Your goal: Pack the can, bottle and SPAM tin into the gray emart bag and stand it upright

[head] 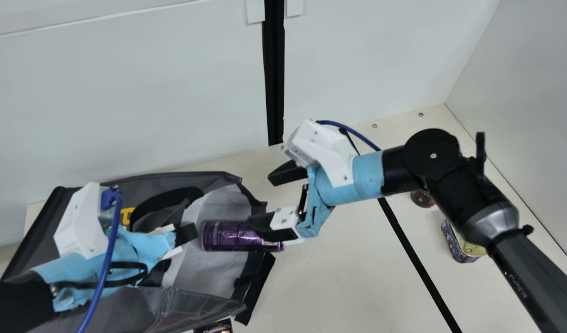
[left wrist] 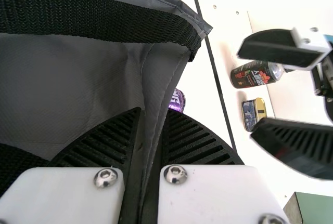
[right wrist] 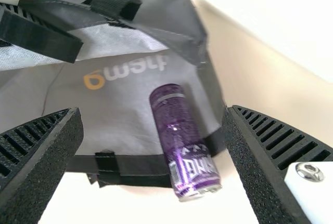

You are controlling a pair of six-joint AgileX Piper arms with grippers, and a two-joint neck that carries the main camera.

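Purple can (head: 221, 236) lying in mouth of gray emart bag (head: 209, 275), long axis running left to right, right end poking past rim. Right gripper (head: 260, 201) hanging wide, holding nothing; can lying to its near left. Left gripper (left wrist: 154, 110) pinching bag's wall. Right seeming better placed, next move probably calling for sliding can left, deeper inside.

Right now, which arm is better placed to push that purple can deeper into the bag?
Probably the right: its gripper is open and near the purple can, while the left gripper is pinching the bag.
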